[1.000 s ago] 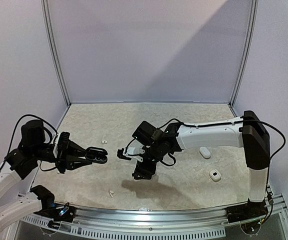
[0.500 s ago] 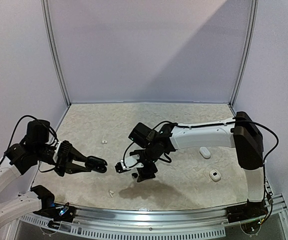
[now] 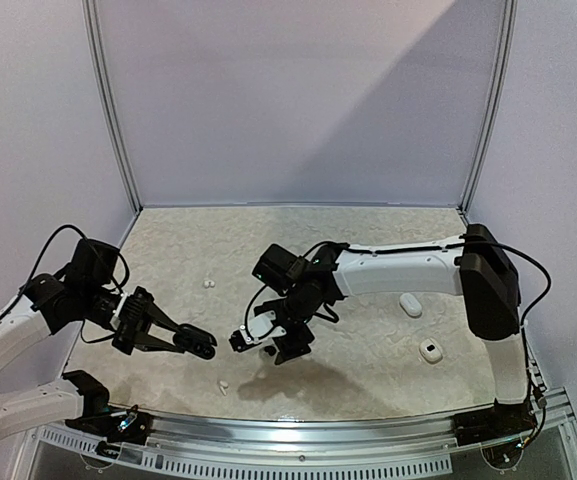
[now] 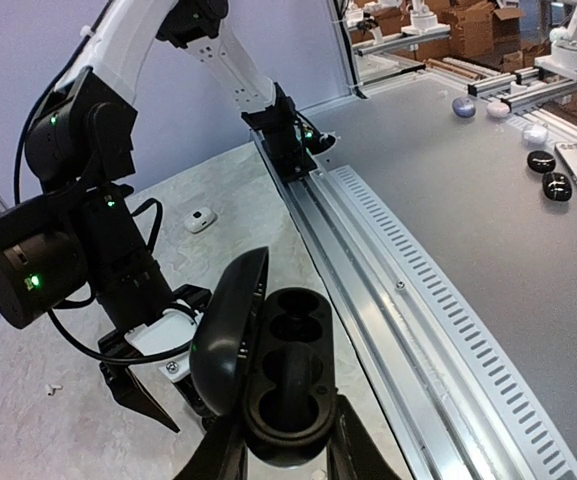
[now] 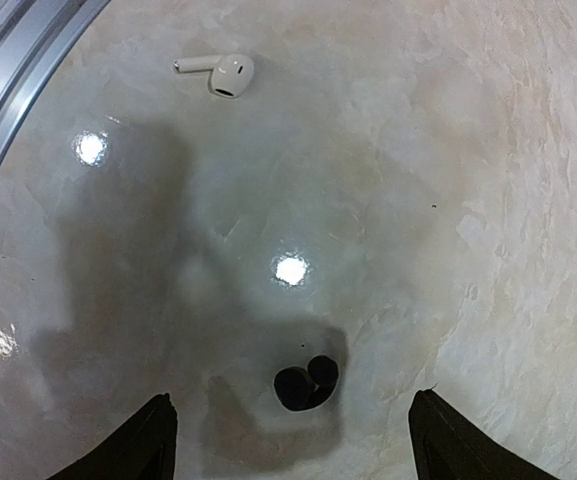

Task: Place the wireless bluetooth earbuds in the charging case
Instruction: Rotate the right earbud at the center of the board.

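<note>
My left gripper [image 3: 190, 341] [image 4: 286, 455] is shut on an open black charging case [image 3: 202, 344] [image 4: 286, 372], lid raised on its left side. The case's sockets are dark; I cannot tell whether a bud sits in the nearer one. My right gripper [image 3: 266, 345] [image 5: 298, 440] is open, pointing down over a black earbud [image 5: 306, 382] that lies on the table between its fingers, apart from both. A white earbud [image 5: 223, 73] [image 3: 222, 386] lies nearer the front rail. Another white earbud [image 3: 208, 284] lies further back on the left. The other earbuds are out of view.
Two white cases [image 3: 411, 305] [image 3: 430, 350] lie on the right of the table; one shows in the left wrist view [image 4: 200, 219]. The metal front rail [image 3: 298, 435] [image 5: 8, 50] runs along the near edge. The right arm's wrist [image 4: 98, 270] is close behind the held case.
My left arm has carried the black case down and toward the table's front centre. My right gripper has turned almost in place, over the black earbud.
</note>
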{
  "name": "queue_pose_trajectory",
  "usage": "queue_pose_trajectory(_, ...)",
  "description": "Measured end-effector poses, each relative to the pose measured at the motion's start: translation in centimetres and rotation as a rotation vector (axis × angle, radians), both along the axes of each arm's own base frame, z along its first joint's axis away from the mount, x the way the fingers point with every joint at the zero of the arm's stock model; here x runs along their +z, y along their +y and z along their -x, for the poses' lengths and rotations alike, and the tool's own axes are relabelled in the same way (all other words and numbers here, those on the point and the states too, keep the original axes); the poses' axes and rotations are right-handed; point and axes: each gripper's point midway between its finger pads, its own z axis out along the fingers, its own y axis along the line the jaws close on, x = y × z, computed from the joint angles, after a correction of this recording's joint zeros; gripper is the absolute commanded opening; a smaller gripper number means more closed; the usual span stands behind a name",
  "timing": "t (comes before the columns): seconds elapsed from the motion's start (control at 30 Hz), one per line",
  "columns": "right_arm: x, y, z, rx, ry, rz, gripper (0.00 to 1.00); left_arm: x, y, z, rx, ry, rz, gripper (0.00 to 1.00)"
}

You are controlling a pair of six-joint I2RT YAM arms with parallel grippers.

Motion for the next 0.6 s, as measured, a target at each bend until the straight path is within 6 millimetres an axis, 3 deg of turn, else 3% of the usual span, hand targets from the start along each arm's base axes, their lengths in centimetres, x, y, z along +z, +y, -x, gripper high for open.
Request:
queue_pose_trajectory(0.33,-1.4,0.8,-0.3,0.033,0.001,0.017,0.73,-0.5,0.2,0.3,-0.013,-0.020,-0.019,0.00)
queue_pose_trajectory(0.6,-2.9,0.4,-0.4,0.039,0.015,0.053,0.56,-0.6,0.3,0.2,-0.002,-0.024,-0.028,0.00)
